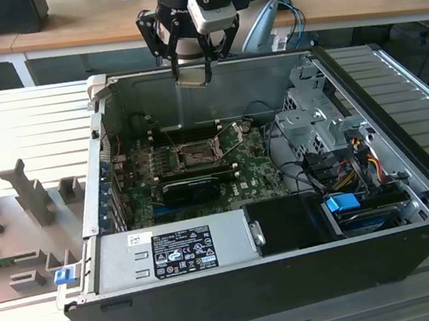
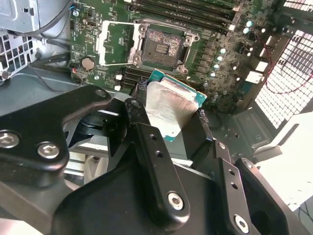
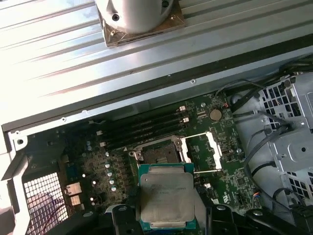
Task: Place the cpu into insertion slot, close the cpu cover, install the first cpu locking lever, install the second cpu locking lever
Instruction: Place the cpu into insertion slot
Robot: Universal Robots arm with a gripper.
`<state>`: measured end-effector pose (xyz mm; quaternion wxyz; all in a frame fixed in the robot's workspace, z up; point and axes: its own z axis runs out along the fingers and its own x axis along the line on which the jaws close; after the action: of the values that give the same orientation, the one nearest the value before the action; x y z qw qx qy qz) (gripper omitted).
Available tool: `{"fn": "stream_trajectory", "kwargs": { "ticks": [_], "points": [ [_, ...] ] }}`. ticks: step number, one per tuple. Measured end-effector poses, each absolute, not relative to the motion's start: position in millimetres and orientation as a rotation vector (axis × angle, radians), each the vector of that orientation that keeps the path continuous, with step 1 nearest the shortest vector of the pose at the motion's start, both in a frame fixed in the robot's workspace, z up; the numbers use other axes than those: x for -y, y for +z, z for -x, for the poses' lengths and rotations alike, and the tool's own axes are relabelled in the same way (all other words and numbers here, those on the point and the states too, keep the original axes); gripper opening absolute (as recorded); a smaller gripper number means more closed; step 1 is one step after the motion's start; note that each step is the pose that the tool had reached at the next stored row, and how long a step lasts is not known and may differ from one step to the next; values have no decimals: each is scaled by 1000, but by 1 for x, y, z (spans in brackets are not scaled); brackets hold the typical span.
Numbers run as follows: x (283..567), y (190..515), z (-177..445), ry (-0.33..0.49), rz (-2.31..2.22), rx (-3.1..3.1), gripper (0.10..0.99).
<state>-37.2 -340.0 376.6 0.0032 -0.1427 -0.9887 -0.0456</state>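
Step one in hand: your gripper (image 1: pixel 192 76) has its jaws clamped on the cpu (image 3: pixel 167 198), above the insertion slot (image 3: pixel 157 152); the cpu cover (image 2: pixel 103 44) lies open beside the slot; seating, in my judgement, calls for square alignment.

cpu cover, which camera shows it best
The second wrist view: the cpu cover lies swung open beside the socket, with its whole frame and square opening visible. The first wrist view shows it open too, past the held cpu. The exterior view gives just a thin sliver of it.

insertion slot (image 2: pixel 163 46) open above | cpu cover (image 2: pixel 101 45) raised beside it | case wall (image 1: pixel 267 82) behind
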Motion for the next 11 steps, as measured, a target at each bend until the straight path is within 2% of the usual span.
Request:
{"fn": "stream_trajectory", "kwargs": {
  "ticks": [11],
  "points": [
    [340,377,37,-143,520,3091,533]
  ]
}}
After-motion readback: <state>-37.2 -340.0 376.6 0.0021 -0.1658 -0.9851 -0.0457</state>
